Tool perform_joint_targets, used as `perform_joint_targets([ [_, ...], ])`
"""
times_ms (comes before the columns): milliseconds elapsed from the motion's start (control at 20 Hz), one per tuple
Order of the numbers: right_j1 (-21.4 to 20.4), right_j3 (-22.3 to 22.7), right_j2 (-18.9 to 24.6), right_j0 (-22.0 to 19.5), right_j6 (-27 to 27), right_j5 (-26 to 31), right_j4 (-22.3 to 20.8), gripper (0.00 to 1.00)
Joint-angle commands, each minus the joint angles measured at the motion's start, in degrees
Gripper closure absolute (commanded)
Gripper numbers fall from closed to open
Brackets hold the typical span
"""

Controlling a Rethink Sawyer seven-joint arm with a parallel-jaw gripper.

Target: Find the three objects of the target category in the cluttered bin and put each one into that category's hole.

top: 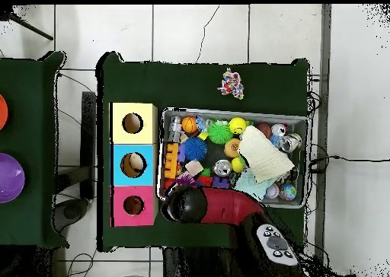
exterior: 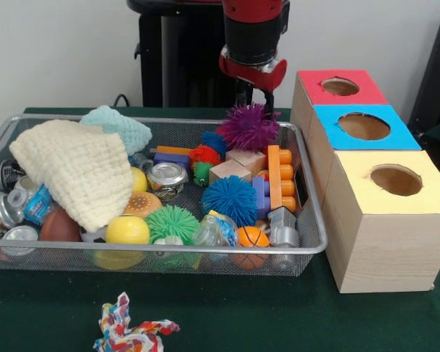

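My gripper (exterior: 254, 103) hangs over the far right corner of the wire bin (exterior: 314, 220), shut on a purple spiky ball (exterior: 248, 126) that sits just above the bin's rim. The overhead view shows the same ball (top: 185, 180) beside the arm's black wrist (top: 187, 202). More spiky balls lie in the bin: a blue one (exterior: 229, 199), a green one (exterior: 172, 224) and a small red one (exterior: 204, 155). Right of the bin stands a wooden box with a red hole (exterior: 340, 86), a blue hole (exterior: 364, 126) and a yellow hole (exterior: 396, 180).
A cream cloth (exterior: 81, 169) and a teal cloth (exterior: 121, 126) cover the bin's left part. Cans, yellow balls, wooden blocks (exterior: 231, 170) and an orange toy brick (exterior: 279, 176) fill the rest of it. A rope toy (exterior: 128, 330) lies on the green table in front.
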Motion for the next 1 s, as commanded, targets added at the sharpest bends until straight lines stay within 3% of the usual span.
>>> perform_joint_targets([
  [50,4.9,0.7,0.0,1.9,11.7,-11.2,4.0,0.00],
  [300,9.3,-5.3,-8.3,7.9,12.5,-24.9,2.7,0.00],
  [550,10.3,-7.0,-12.0,10.2,8.8,-26.6,4.0,0.00],
  [600,10.5,-7.2,-13.3,11.3,6.9,-25.6,4.6,1.00],
  [1000,9.3,-5.2,-11.6,10.7,4.4,-13.5,6.5,1.00],
])
